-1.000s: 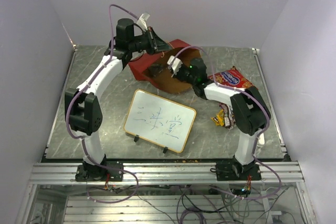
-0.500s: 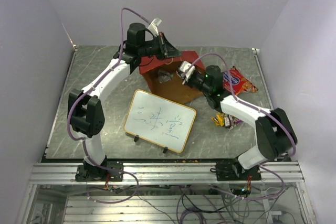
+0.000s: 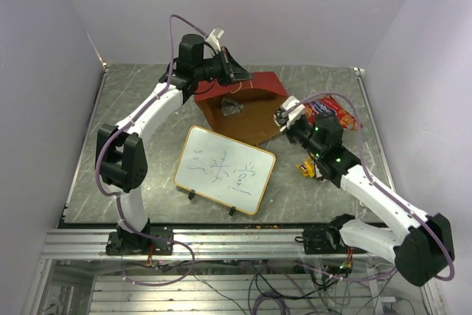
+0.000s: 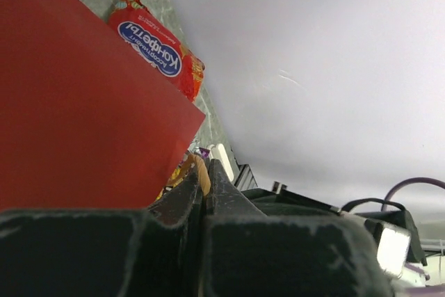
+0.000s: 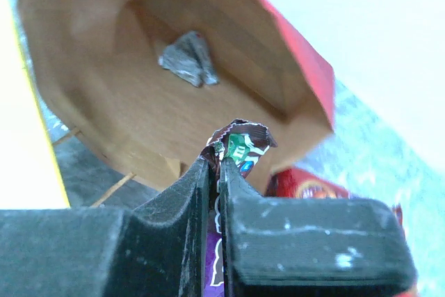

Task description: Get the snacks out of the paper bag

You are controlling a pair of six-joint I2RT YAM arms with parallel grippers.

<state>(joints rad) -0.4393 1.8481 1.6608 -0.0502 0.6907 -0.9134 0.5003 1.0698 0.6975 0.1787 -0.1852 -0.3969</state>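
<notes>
The table [image 3: 133,108] is gray, and a whiteboard [image 3: 225,170] stands on it. Behind the board the paper bag [image 3: 258,82] lies on its side, with its brown mouth open toward the right arm. The red chip bag [image 3: 335,111] lies on the table just right of it. The left gripper [image 3: 237,73] is at the bag's handle with its fingers pressed together; I cannot tell if paper is between them. The right gripper [image 5: 215,165], just outside the mouth, pinches a brown and purple candy packet [image 5: 236,145]. A silver packet [image 5: 186,57] lies inside the bag.
</notes>
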